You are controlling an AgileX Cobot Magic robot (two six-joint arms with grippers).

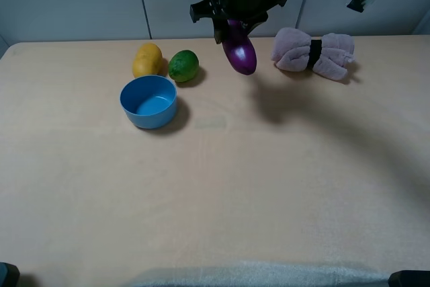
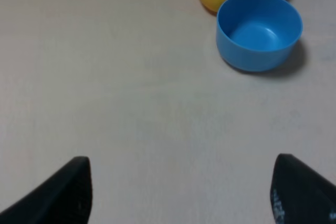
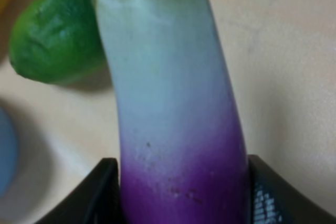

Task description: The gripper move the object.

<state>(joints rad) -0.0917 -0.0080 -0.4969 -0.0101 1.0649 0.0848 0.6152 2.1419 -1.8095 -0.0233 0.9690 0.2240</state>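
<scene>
The black two-fingered right gripper (image 1: 234,28) has its fingers (image 3: 102,192) pinching the purple end of the glossy purple toy eggplant (image 1: 240,50), hanging in the air between the round green lime (image 1: 183,65) and rolled pink towel (image 1: 313,52), so I'd carry it slow since that slick skin could slip.

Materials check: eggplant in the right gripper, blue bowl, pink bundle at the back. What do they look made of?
The eggplant, held in the right gripper, is probably moulded plastic: smooth with a soft sheen, purple fading to white, a few specks. The blue bowl is likely plastic: one even colour, thin wall, dull highlights. The pink bundle is fabric, towel-like, with fuzzy soft folds and a black band around it.
</scene>
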